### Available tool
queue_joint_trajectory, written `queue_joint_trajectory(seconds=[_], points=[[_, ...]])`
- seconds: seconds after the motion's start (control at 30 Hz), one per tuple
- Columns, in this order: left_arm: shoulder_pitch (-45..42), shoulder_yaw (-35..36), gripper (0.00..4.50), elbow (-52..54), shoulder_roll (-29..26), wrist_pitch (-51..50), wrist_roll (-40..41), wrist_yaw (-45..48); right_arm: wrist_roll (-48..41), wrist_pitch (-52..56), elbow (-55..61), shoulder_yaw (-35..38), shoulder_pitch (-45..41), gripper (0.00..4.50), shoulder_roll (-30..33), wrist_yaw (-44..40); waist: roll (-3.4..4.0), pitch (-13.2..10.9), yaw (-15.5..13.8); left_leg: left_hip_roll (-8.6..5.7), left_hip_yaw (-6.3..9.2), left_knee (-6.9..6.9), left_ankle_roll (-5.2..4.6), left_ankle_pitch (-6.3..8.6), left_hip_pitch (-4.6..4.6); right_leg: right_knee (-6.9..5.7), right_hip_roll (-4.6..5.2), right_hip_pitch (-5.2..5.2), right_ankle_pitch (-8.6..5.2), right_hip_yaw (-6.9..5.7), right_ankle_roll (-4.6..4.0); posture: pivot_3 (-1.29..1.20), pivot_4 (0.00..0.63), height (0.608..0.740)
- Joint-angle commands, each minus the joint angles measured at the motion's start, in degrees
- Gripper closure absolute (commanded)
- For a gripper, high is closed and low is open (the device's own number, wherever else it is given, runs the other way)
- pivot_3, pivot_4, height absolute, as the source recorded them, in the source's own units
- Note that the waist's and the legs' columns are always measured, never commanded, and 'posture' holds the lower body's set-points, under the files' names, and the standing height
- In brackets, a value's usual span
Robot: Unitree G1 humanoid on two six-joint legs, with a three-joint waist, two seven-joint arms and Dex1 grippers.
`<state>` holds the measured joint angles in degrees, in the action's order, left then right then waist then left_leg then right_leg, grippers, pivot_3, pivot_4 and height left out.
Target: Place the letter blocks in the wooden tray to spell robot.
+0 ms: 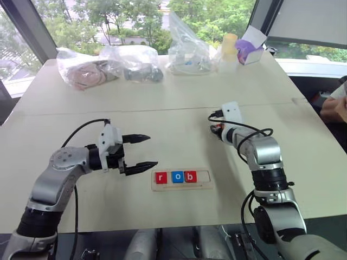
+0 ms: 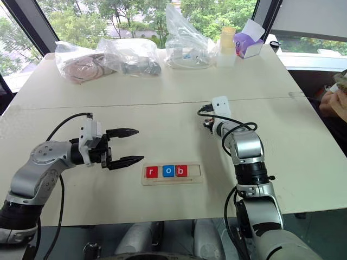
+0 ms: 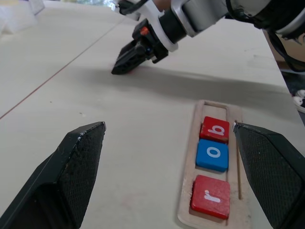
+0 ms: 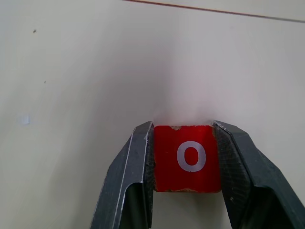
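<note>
The left gripper (image 1: 145,153) is held out flat in the air, pointing across to the right, with its two black fingers wide apart. The right gripper (image 3: 125,65) reaches forward and tips down, its fingers (image 4: 238,157) squeezed on the red o block (image 4: 187,158).

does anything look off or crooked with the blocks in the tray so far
Only a small gap between the r and the blue o stands out. The r block, blue o block and b block sit in order in the wooden tray. The right gripper is shut on a red o block.

An office or lab: pale worktable (image 1: 162,108) by big windows (image 1: 135,21), bagged supplies (image 1: 87,70).
</note>
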<state>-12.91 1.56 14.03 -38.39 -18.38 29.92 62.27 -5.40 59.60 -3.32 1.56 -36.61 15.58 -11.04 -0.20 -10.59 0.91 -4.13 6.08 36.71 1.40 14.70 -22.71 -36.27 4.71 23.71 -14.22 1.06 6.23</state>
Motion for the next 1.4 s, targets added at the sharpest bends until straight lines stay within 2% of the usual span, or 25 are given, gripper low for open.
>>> queue_joint_trajectory(seconds=[0.03,0.13,0.27,0.37,0.47,0.73,0.8,0.87,0.93,0.97,1.0,1.07,1.1,1.17,1.27,1.4], points=[[-0.42,0.87,0.0,1.29,0.34,1.37,0.22,-0.29,0.15,2.7,4.28,-1.01,1.39,3.3,1.05,-0.23,0.0,0.0,0.03,0.0,0.0,0.0,0.0,0.0,0.0,0.0,0.0,0.0,0.0,0.0,0.0,0.0,0.15,0.74],[-0.19,0.14,0.0,1.24,0.87,1.85,-0.21,-0.41,0.16,6.79,12.63,-0.12,2.93,3.3,4.32,-0.52,0.01,0.0,-0.13,0.0,0.01,0.0,0.0,0.0,-0.01,0.0,-0.01,0.01,0.0,-0.01,0.0,0.0,0.15,0.74],[-0.44,-0.61,0.0,0.25,1.6,2.62,-0.91,-0.14,-2.35,21.25,29.32,6.0,7.74,3.3,5.78,-0.88,0.0,0.0,-0.26,-0.02,0.02,0.01,0.0,0.0,-0.08,0.01,0.01,0.05,0.0,0.0,0.0,0.0,0.15,0.74],[-0.63,-0.97,0.0,-0.32,1.89,3.02,-1.11,0.31,-3.23,30.52,39.45,9.12,12.34,3.3,4.12,-0.78,0.0,0.01,-0.08,0.01,0.06,0.01,0.0,0.0,-0.1,0.01,-0.01,0.06,-0.01,-0.02,0.0,0.0,0.15,0.74],[-1.84,-1.61,0.0,-1.77,2.34,3.37,-1.37,1.1,-4.02,32.9,49.6,10.89,20.67,3.3,0.42,0.71,0.02,0.05,-0.23,0.05,0.11,0.0,0.0,0.0,-0.08,0.01,-0.05,0.03,-0.02,-0.05,-0.01,0.0,0.15,0.74],[-4.52,-2.78,0.0,-4.79,2.86,4.39,-2.09,3.06,-3.72,32.9,53.1,11.72,26.1,3.3,-3.31,4.47,0.06,0.03,-0.09,0.05,0.03,0.2,0.0,-0.01,0.15,0.01,-0.05,-0.24,-0.02,-0.04,0.0,0.0,0.15,0.74],[-5.17,-2.98,0.0,-5.53,2.94,4.68,-2.32,3.53,-3.77,32.9,52.71,11.93,26.48,2.23,-3.13,4.73,0.06,0.03,-0.1,0.04,0.03,0.2,0.0,-0.01,0.15,0.01,-0.05,-0.24,-0.02,-0.04,0.0,0.0,0.15,0.74],[-5.55,-3.08,0.0,-5.97,3.02,4.84,-2.45,3.81,-4.08,32.9,52.73,12.0,26.67,1.36,-2.78,4.62,0.06,0.03,-0.11,0.04,0.03,0.2,0.0,-0.01,0.15,0.01,-0.04,-0.24,-0.02,-0.04,0.0,0.0,0.15,0.74],[-5.7,-3.11,0.0,-6.14,3.09,4.92,-2.58,3.99,-5.82,32.9,52.9,12.11,26.41,0.2,-0.46,2.36,0.06,0.03,-0.08,0.04,0.03,0.2,0.0,-0.01,0.15,0.01,-0.04,-0.24,-0.02,-0.04,0.0,0.0,0.15,0.74],[-5.74,-3.12,0.0,-6.17,3.1,4.95,-2.63,4.06,-7.24,32.9,52.98,12.26,25.9,0.04,1.57,0.32,0.06,0.03,-0.07,0.04,0.03,0.19,0.0,-0.01,0.15,0.01,-0.04,-0.24,-0.02,-0.03,0.0,0.0,0.15,0.74],[-5.78,-3.13,0.0,-6.22,3.13,4.95,-2.67,4.11,-8.94,32.9,53.04,12.5,24.95,0.04,4.22,-2.41,0.06,0.03,-0.09,0.04,0.03,0.19,0.0,-0.01,0.15,0.02,-0.04,-0.24,-0.02,-0.03,0.0,0.0,0.15,0.74],[-5.84,-3.16,0.0,-6.3,3.21,4.92,-2.78,4.26,-14.15,28.07,52.96,12.96,24.1,0.04,13.53,-12.17,0.08,0.01,-0.11,0.03,0.02,0.2,-0.01,-0.01,0.14,0.04,-0.03,-0.27,-0.02,-0.04,0.01,0.0,0.15,0.74],[-5.88,-3.21,0.0,-6.34,3.29,4.93,-2.88,4.32,-16.49,22.8,51.79,14.07,24.87,0.04,18.88,-18.65,0.09,0.01,-0.12,0.03,0.02,0.22,-0.01,-0.01,0.14,0.06,-0.02,-0.28,-0.02,-0.05,0.01,0.0,0.15,0.74],[-5.93,-3.25,0.0,-6.34,3.4,4.89,-2.98,4.4,-18.88,14.94,49.56,15.49,26.79,0.04,25.23,-25.94,0.03,0.0,-0.18,0.04,0.02,0.21,-0.04,0.01,0.15,0.11,-0.03,-0.35,-0.03,-0.11,0.03,0.0,0.15,0.74],[-6.41,-3.48,0.0,-6.72,3.72,4.89,-3.15,4.49,-17.65,-3.42,42.42,16.18,34.46,0.04,35.17,-39.61,-0.03,-0.01,-0.42,0.08,0.09,0.23,-0.12,0.06,0.18,0.17,-0.04,-0.52,-0.1,-0.24,0.13,0.0,0.15,0.74],[-6.89,-3.83,0.0,-7.17,3.93,5.19,-3.36,4.67,-15.31,-19.24,32.08,14.56,38.89,0.04,40.05,-47.7,-0.09,-0.04,-0.17,0.02,-0.02,0.31,-0.25,0.14,0.17,0.19,0.06,-0.55,-0.12,-0.18,0.2,0.0,0.15,0.74]])
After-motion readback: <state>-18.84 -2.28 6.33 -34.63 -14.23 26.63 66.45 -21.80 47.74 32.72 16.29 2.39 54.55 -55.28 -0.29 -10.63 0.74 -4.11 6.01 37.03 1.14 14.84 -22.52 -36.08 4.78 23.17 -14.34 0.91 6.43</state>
